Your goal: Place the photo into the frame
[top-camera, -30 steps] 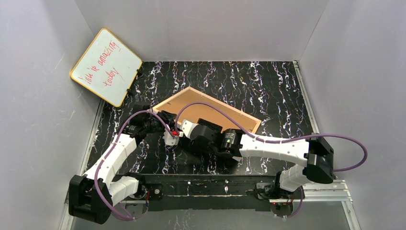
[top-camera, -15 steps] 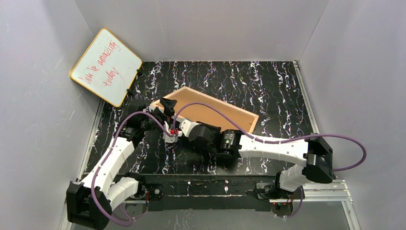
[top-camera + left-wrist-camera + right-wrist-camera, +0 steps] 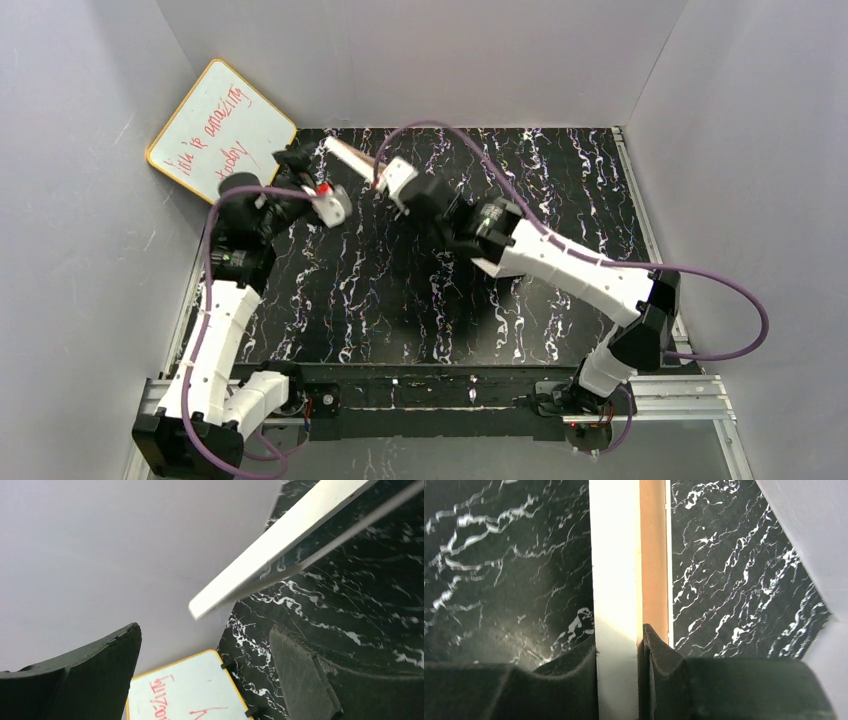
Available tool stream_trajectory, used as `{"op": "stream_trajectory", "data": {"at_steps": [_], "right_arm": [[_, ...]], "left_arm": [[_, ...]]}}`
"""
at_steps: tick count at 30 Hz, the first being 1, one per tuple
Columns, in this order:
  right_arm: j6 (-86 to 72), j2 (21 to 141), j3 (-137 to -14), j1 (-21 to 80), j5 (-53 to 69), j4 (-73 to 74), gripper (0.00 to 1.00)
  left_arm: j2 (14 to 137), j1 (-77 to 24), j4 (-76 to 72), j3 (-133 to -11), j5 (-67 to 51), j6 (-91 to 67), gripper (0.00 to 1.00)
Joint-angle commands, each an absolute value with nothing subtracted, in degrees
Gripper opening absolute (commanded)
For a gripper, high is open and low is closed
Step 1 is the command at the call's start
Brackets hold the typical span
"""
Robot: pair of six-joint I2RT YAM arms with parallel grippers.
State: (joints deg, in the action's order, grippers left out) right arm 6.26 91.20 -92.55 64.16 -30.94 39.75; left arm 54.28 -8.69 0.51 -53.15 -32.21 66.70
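Observation:
The frame is off the table and shows edge-on as a thin pale strip at the back left. My right gripper is shut on its rim. In the right wrist view the frame's white edge and tan back run straight up from the right gripper, with a finger pressed on each side. My left gripper is open and holds nothing, just left of the frame. In the left wrist view the left gripper gapes below the frame's white corner. The photo is out of view.
A yellow-rimmed whiteboard with red writing leans in the back left corner, right beyond the left gripper; the left wrist view shows the whiteboard between the fingers. Grey walls close in the black marbled table on three sides.
The right arm has lifted the frame higher above the table and turned it onto its edge at the back left. The left gripper has opened, let go and swung back toward the whiteboard.

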Motion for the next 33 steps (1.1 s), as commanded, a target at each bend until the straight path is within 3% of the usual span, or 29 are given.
{"op": "stream_trajectory", "data": {"at_steps": [1,7,12,19,24,33], "right_arm": [[-4.53,92.46,-104.82,56.43,-20.91,37.81,0.14],[-16.67,97.54,-115.3,44.92,-7.39,42.34,0.13],[-27.06,101.6,-122.57,32.48,8.54,44.88,0.13],[-32.29,107.03,-136.34,20.11,19.5,50.71,0.12],[-38.32,100.63,-119.97,12.5,29.34,42.77,0.09],[-40.28,84.3,-86.46,10.9,31.19,28.68,0.11]], "left_arm": [[59.24,-5.72,13.07,-65.09,-31.1,48.31,0.98],[71.48,-4.2,28.81,-81.98,-25.38,29.47,0.98],[73.52,-3.49,31.25,-81.68,-26.84,23.94,0.98],[72.19,-3.05,29.99,-76.06,-32.59,17.92,0.98],[71.78,-2.25,28.95,-74.2,-37.38,13.94,0.98],[72.47,1.96,26.15,-69.37,-37.94,10.56,0.98]]}}
